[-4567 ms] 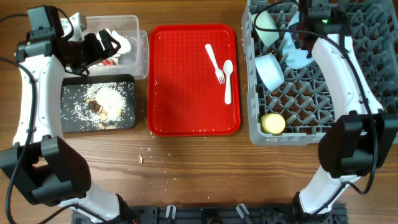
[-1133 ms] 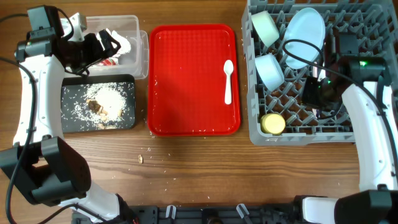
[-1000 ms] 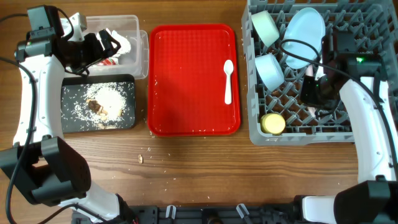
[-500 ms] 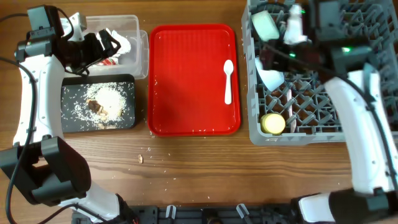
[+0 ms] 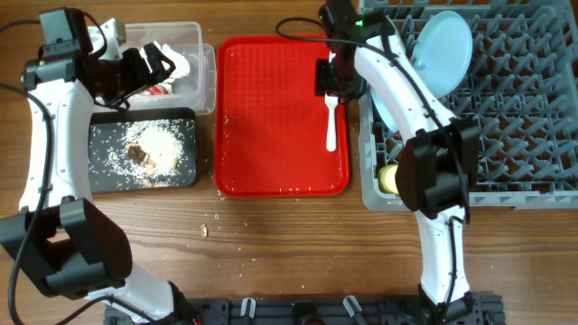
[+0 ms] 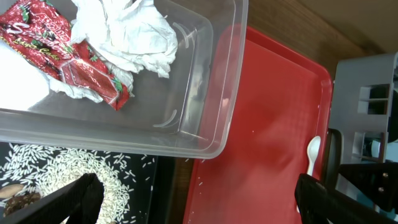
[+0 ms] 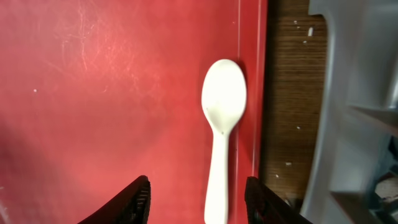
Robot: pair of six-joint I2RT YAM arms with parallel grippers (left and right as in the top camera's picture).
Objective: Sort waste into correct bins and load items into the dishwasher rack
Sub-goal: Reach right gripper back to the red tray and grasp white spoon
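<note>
1. The right gripper (image 7: 198,194) hangs low over the red tray (image 5: 271,117), near the tray's 2 o'clock edge. Its jaws are about half open and grip nothing.
2. The spoon (image 7: 222,124) lies flat on the red tray. In the overhead view its bowl points to 12 o'clock and its handle to 6. In the right wrist view the handle runs between the two fingers (image 7: 134,198), nearer the right-hand one, and looks clear of both.
3. The left gripper (image 6: 198,186) hovers at the table's 10 o'clock, by the near wall of the tub (image 5: 206,72). Its jaws are spread wide and empty.
4. The napkin (image 6: 134,31) and the wrapper (image 6: 62,59) lie inside the tub, touching. In the left wrist view the wrapper sits at the napkin's 8 o'clock.
5. The black tray (image 5: 188,126) sits just at the tub's 6 o'clock. The rice (image 5: 158,144), with brown bits in it, is heaped near the tray's middle, and loose grains are scattered around the heap.
6. The rack (image 5: 506,135) stands at the table's 3 o'clock, just beside the red tray.
7. The plate (image 5: 447,41) stands on edge at the rack's 11 o'clock.
8. The cup (image 5: 387,178) sits in the rack's 7 o'clock corner, partly hidden by the right arm.
9. A few crumbs (image 5: 204,230) lie on the table (image 5: 298,244) at the red tray's 7 o'clock.
</note>
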